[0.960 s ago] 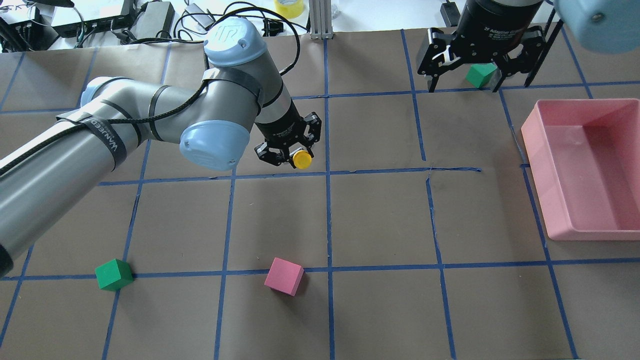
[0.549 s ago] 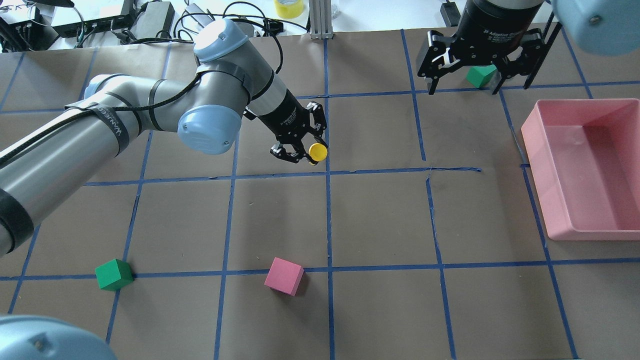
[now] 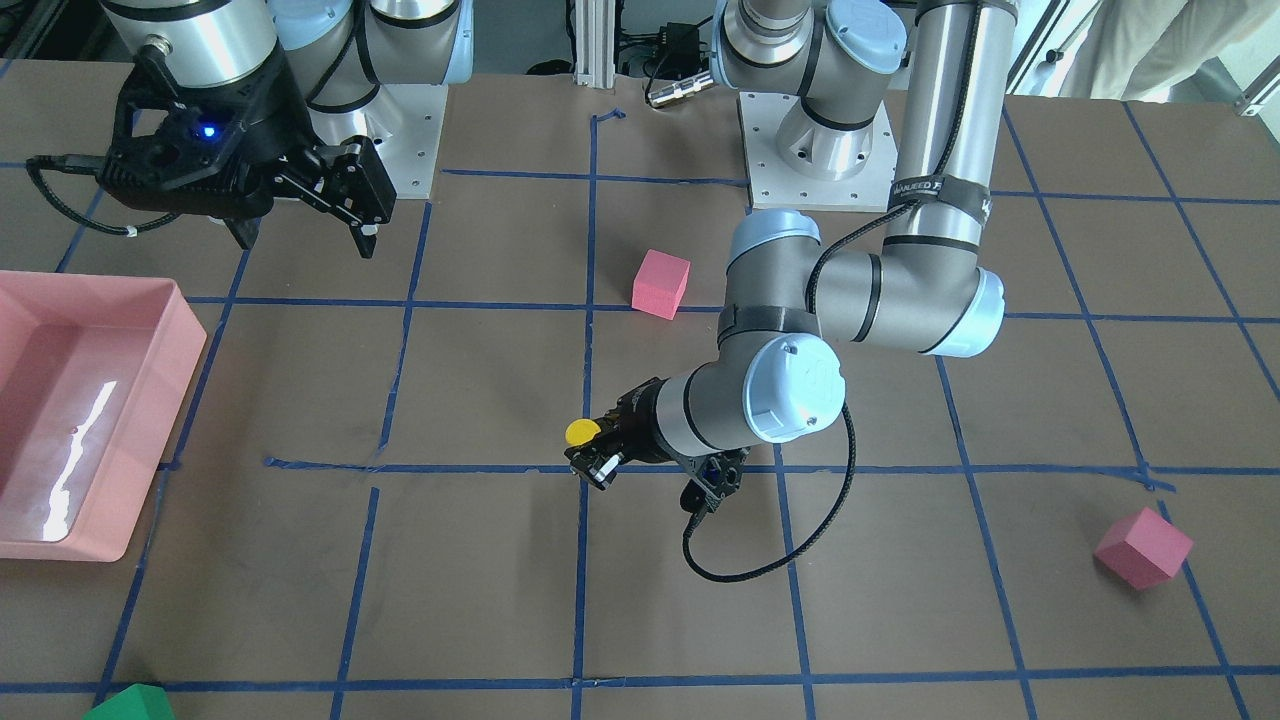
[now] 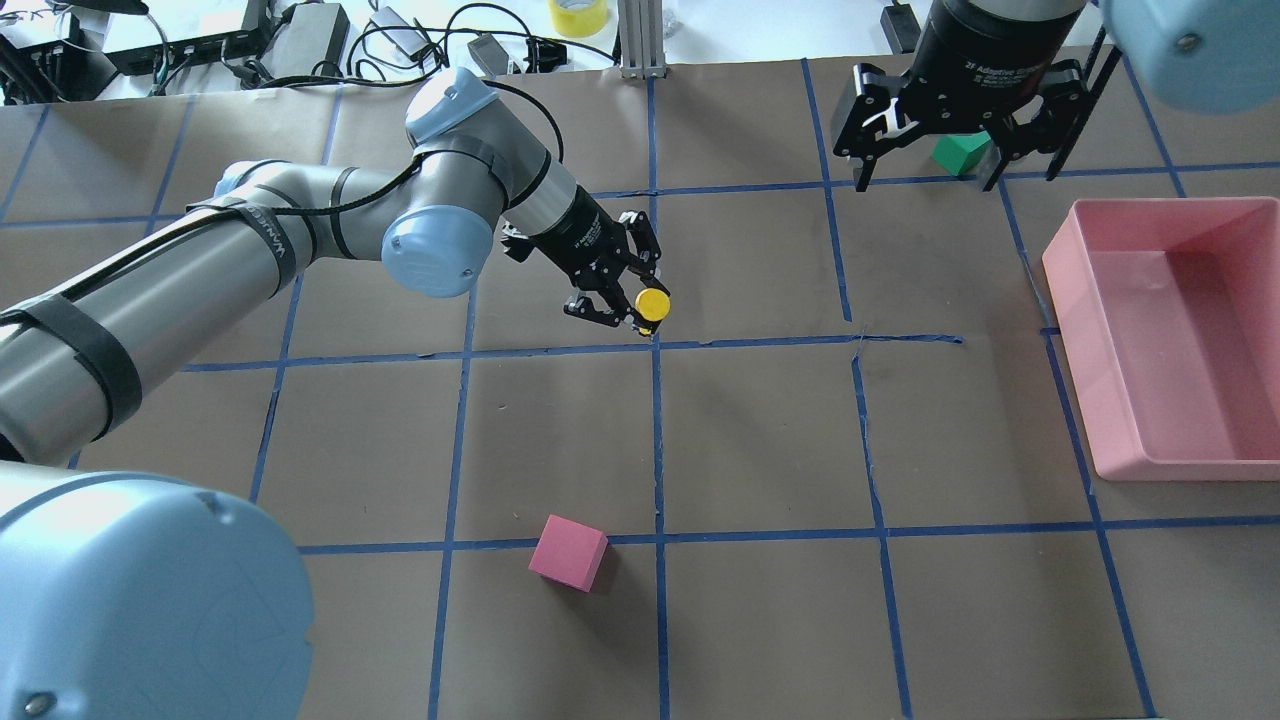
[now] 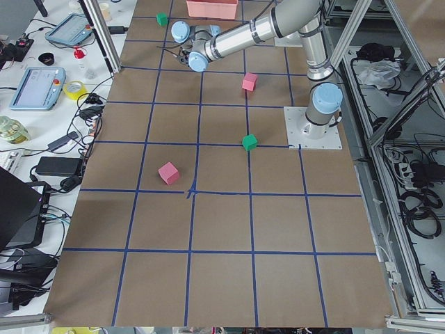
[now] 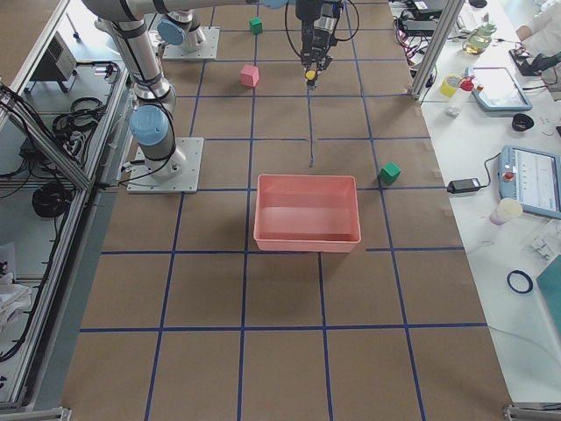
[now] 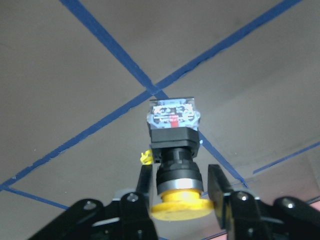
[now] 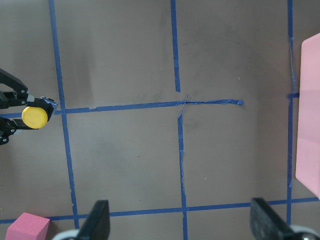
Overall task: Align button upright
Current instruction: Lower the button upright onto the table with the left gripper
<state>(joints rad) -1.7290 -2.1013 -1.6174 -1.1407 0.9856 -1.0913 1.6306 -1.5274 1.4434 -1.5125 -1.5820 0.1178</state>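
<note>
So the left claw [image 4: 640,306] is pinching the button [image 7: 174,145] by its black neck. The yellow cap is toward the wrist and the white base is aimed at the table [image 4: 760,440], right beside the blue tape crossing [image 4: 657,345]. Can't tell if the base is touching down. I'd get the body dead vertical, make sure the flat squarish base sits flush, then let go slowly. With that smooth round cap on a narrow body, it looks tippy. The brown paper looks matte, so it probably won't skid. The right claw [image 8: 181,225] is spread wide and empty, well away from the crossing.
</note>
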